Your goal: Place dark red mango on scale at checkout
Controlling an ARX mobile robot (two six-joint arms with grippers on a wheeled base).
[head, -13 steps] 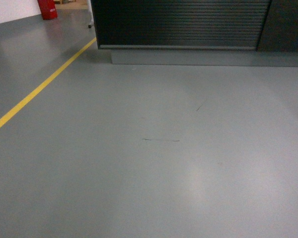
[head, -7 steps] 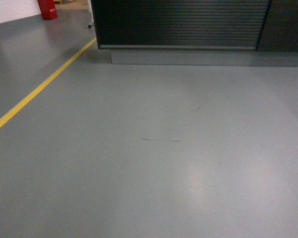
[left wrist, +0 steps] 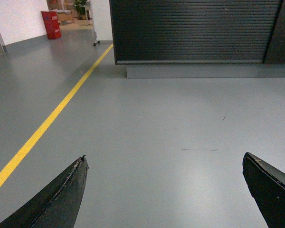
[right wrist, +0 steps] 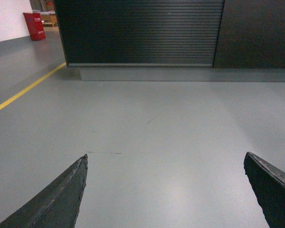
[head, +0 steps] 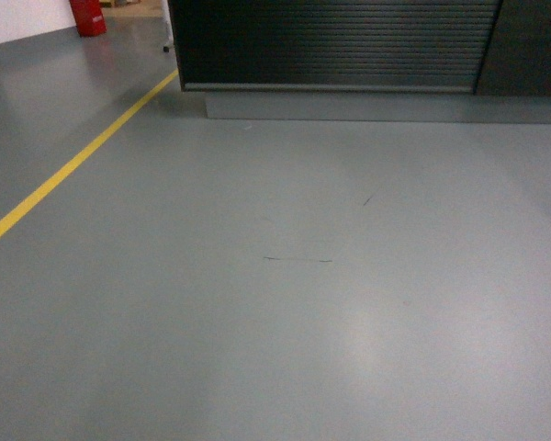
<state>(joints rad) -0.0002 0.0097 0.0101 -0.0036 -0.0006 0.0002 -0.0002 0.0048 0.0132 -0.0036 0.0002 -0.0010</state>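
Note:
The checkout (head: 340, 46) stands ahead as a black counter with a ribbed slatted front on a grey base; its top is cut off by the frame. It also shows in both wrist views: checkout (left wrist: 194, 31), checkout (right wrist: 137, 31). The dark red mango and the scale are out of view. My left gripper (left wrist: 165, 159) is open over bare floor, nothing between its fingers. My right gripper (right wrist: 166, 157) is open too, likewise holding nothing. Neither gripper shows in the head view.
Grey floor (head: 285, 303) stretches between me and the counter. A yellow line (head: 73, 165) runs diagonally on the left. A red bin (head: 88, 16) stands at the far left by a white wall. A smooth dark panel (head: 533, 46) adjoins the counter on the right.

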